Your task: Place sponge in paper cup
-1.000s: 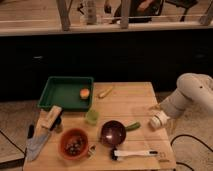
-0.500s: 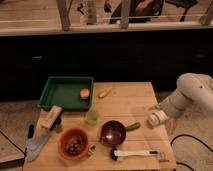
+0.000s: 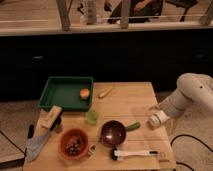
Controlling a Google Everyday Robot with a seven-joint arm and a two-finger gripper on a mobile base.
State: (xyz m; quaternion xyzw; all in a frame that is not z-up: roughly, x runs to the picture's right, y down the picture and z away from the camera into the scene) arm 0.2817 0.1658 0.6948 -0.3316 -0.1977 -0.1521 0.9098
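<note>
A small white object with a round rim (image 3: pixel 157 120), the end of my own gripper, is at the table's right edge. My gripper (image 3: pixel 164 112) is at the end of the white arm (image 3: pixel 192 95), which reaches in from the right. I cannot make out a small blue-grey sponge block on its own anywhere. It may be hidden at the gripper or among the things at the left.
On the wooden table (image 3: pixel 125 102) are a green tray (image 3: pixel 60 92) holding an orange object (image 3: pixel 84 93), a pale-green cup (image 3: pixel 91 116) and a dark red bowl (image 3: pixel 113 131). There are also an orange bowl (image 3: pixel 74 141), a white utensil (image 3: pixel 135 153), a tan block (image 3: pixel 50 117) and a blue-grey flat piece (image 3: pixel 36 145).
</note>
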